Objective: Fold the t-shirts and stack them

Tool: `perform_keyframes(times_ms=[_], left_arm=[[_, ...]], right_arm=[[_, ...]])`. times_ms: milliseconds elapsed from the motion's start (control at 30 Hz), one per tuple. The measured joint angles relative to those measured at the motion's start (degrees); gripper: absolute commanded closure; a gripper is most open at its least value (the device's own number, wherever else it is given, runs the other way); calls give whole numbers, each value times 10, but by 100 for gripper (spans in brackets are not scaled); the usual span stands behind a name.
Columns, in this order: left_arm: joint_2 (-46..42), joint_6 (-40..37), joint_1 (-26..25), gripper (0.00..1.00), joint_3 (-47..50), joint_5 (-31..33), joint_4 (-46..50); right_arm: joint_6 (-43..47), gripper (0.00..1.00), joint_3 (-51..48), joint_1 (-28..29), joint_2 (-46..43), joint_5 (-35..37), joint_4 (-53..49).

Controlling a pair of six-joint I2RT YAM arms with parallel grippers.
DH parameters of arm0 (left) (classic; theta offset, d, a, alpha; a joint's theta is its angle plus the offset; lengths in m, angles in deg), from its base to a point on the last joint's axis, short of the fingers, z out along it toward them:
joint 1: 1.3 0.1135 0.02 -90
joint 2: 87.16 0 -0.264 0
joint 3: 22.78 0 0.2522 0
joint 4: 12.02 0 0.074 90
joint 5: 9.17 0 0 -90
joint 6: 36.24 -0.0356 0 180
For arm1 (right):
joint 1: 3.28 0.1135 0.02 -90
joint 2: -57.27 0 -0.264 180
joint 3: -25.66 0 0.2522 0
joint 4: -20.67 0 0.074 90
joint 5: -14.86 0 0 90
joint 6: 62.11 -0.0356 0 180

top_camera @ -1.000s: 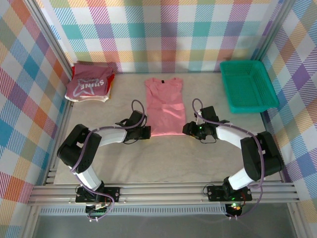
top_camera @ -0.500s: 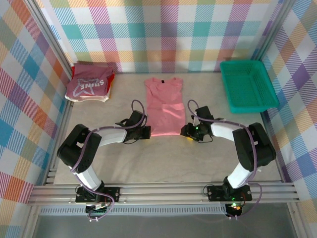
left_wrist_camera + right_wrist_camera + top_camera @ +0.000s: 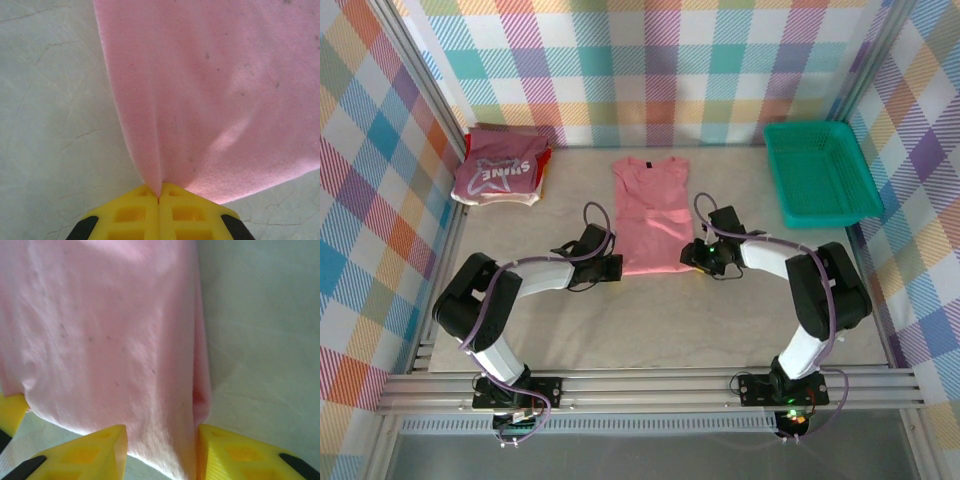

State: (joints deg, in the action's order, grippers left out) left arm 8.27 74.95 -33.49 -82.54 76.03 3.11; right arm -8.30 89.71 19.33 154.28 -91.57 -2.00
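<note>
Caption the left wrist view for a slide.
Shut yellow-fingered left gripper pinches a corner of the salmon-pink cloth t-shirt.

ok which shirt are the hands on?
The plain salmon-pink t-shirt spread flat mid-table: left hand pinches its near hem, right hand straddles it. The lettered dark-pink one sits folded far left.

A green plastic mesh basket [image 3: 810, 127] sits at the upper right of the frame on a pale, faintly cracked table [image 3: 650, 320]. Pastel checkered walls [image 3: 650, 70] enclose it, and aluminium rails [image 3: 650, 385] run along the bottom.
</note>
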Motion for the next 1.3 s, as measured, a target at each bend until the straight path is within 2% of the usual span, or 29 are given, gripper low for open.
perform_keyframes(times_ms=[233, 267, 333, 367, 533, 667, 800, 933, 1100, 1200, 1300], left_arm=[[-4, 0, 0, 100, 6, 5, 0], [-5, 0, 0, 100, 6, 6, 0], [-8, 0, 0, 100, 6, 9, 0], [-10, 0, 0, 100, 7, 10, 0], [-37, 1, 0, 100, 26, 12, 0], [-103, 10, -12, 100, 83, 11, -1], [-211, 33, -73, 100, 139, 29, 42], [-338, 66, -132, 100, 153, 56, 118], [-472, 80, -149, 100, 138, 108, 183], [-459, 61, -143, 100, 96, 124, 186], [-380, 28, -129, 100, 37, 127, 167]], right_arm=[[-9, 79, 0, 0, 11, 6, 7], [-10, 83, 0, 0, 11, 6, 7], [-8, 97, -2, 0, 11, 8, 9], [-9, 100, -5, 0, 10, 9, 11], [-11, 100, -43, 2, -12, 4, 15], [-12, 100, -99, 20, -80, -2, 13], [-28, 100, -168, 66, -180, -5, -4], [-56, 100, -196, 111, -286, 15, -57], [-73, 100, -170, 115, -414, 70, -126], [-66, 100, -103, 107, -401, 90, -151], [-51, 100, -45, 90, -352, 107, -142]])
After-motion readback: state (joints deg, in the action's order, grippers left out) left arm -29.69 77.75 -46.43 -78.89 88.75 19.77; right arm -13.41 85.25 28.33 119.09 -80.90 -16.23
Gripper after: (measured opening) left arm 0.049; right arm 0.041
